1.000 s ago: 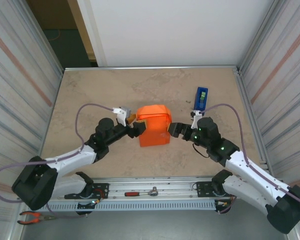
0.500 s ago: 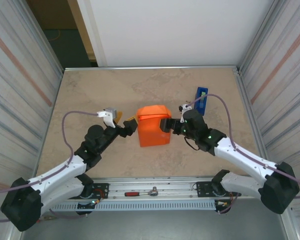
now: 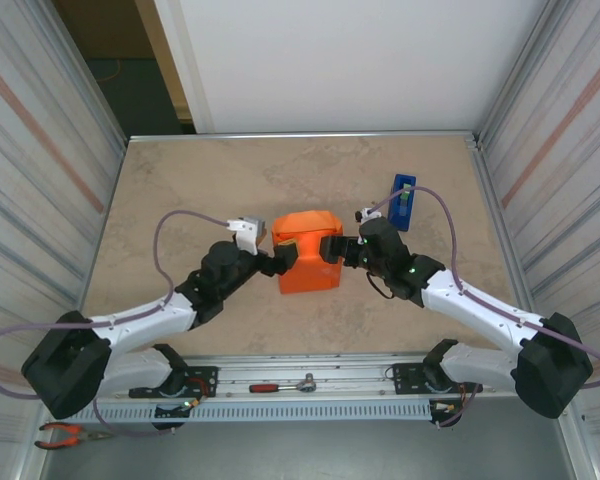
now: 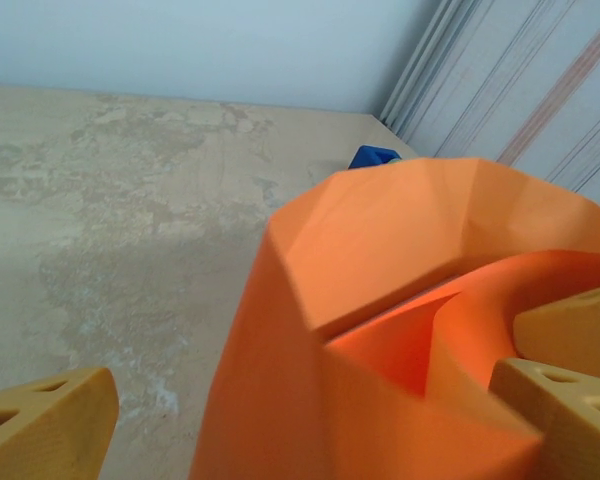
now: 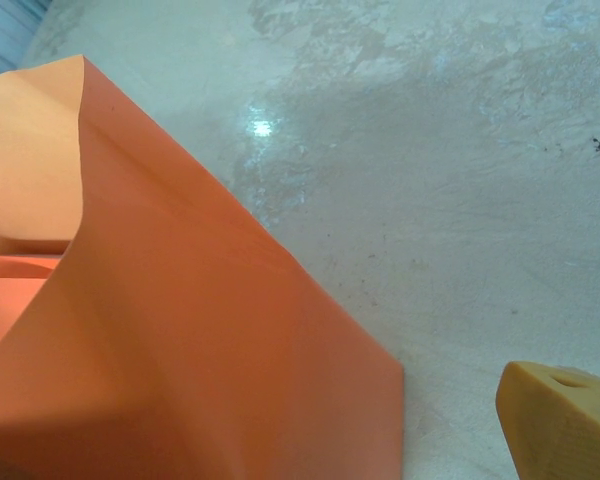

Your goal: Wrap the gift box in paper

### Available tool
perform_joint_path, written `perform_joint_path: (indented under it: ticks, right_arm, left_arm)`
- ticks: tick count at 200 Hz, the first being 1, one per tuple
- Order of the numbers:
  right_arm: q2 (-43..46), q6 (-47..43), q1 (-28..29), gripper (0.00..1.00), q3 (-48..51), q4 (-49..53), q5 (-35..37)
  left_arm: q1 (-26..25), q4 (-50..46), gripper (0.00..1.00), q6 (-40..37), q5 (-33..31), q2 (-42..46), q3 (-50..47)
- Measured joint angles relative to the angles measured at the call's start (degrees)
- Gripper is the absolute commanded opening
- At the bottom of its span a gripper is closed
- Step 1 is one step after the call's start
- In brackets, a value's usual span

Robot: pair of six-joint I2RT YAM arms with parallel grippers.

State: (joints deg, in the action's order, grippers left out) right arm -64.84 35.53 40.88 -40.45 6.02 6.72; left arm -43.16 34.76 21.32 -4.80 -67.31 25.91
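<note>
Cameras split the scene for me. From above I get the layout: the paper [image 3: 308, 262] sits as a boxy orange bundle at the middle of the worktop [image 3: 180, 190], with a blue tape dispenser [image 3: 403, 200] toward the right edge. The left wrist view adds creased panels rising to a peak and a loose curl tucked inside. The right wrist view adds a smooth flap ending in a sharp corner on the stone.

The left gripper [image 3: 283, 258] is spread wide at the bundle's left side, gripping nothing. One finger [image 4: 555, 400] is against the curl and the other [image 4: 40, 420] is clear of it. The right gripper [image 3: 332, 250] is spread wide at the right side and holds nothing.
</note>
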Motion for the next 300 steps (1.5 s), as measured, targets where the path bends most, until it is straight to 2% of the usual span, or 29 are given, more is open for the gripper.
perform_joint_path:
  ticks: [44,83,151,189,215,240,257,300]
  right_arm:
    - [0.04,0.02,0.0,0.98,0.0,0.0,-0.04]
    - [0.04,-0.04,0.0,0.98,0.0,-0.02,-0.04]
    - [-6.27,-1.7,1.46,0.99,-1.64,-5.01,3.17]
    - [-8.35,-2.27,3.8,0.88,-2.12,-7.72,7.21]
    - [-8.37,-3.02,6.71,0.77,-2.12,-8.24,11.52]
    - [-8.7,-2.78,9.4,0.67,-2.08,-8.76,15.61]
    - [-9.11,-2.34,10.71,0.58,-2.08,-9.44,17.79]
    - [-9.53,-0.76,13.57,0.37,-2.1,-8.7,24.15]
  left_arm:
    - [-2.36,0.52,0.93,-2.03,-7.56,-4.81,2.27]
    - [-3.08,0.17,0.83,-2.69,-14.71,-6.91,3.02]
    - [-3.1,-0.68,0.71,-4.44,-16.15,-7.06,4.0]
    - [-3.1,-1.95,0.56,-5.99,-15.78,-7.06,4.96]
    - [-3.1,-3.23,0.36,-7.48,-15.45,-7.72,6.43]
    - [-3.1,-3.52,0.23,-8.2,-14.71,-9.6,8.31]
    - [-3.08,-3.45,0.1,-8.87,-14.8,-10.21,9.01]
    - [-4.7,-4.66,0.03,-9.51,-16.52,-9.66,8.83]
